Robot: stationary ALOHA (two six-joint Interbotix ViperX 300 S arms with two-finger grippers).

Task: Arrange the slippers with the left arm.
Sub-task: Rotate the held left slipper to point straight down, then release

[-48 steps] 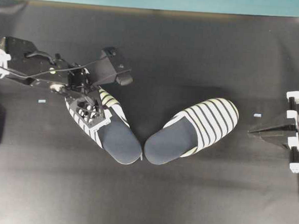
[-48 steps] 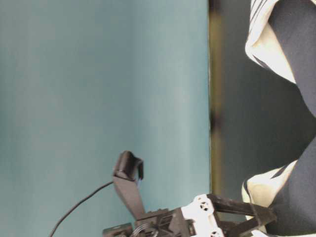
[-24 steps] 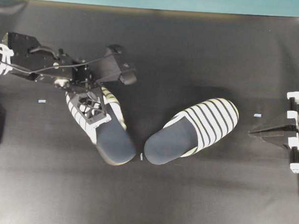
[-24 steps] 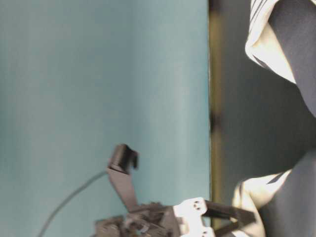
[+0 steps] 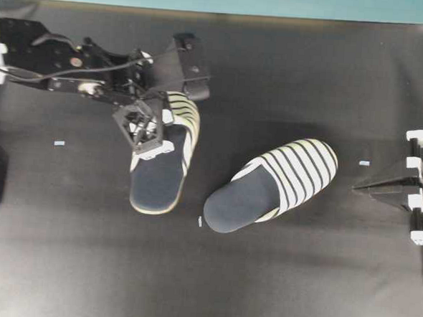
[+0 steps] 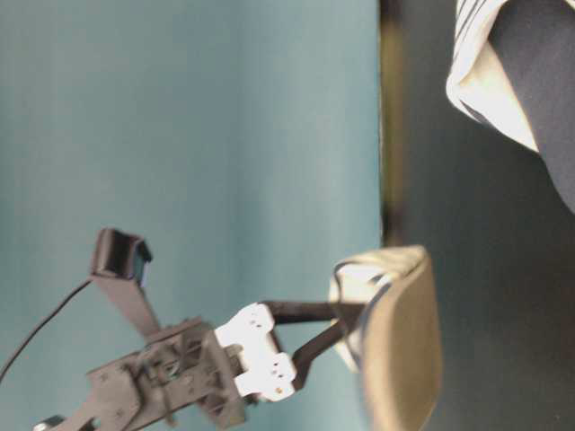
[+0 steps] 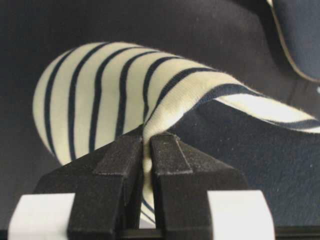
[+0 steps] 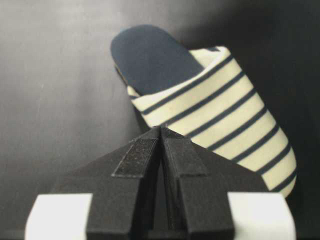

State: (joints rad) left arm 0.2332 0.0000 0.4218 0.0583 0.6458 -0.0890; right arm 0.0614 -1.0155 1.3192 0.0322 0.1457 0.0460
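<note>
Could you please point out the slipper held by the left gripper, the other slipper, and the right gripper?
Held slipper (image 5: 156, 180), overhead view, on its navy insole.
Other slipper (image 5: 297, 167), overhead view, on its striped toe cover.
Right gripper (image 8: 161, 135), right wrist view, at the shut fingertips.

Light is even and fairly soft from above. In the overhead view the black desk (image 5: 276, 277) shows a soft, pale sheen, and the slippers (image 5: 278, 184) cast only faint shadows. That view is sharp, with slight bowing along the top edge. The table-level view is turned sideways and soft: the lifted slipper sole (image 6: 400, 346) is smeared by motion blur. Both wrist views are dim; the near fingers (image 7: 125, 165) are slightly out of focus, and the striped fabric (image 7: 100, 95) is crisp.
</note>
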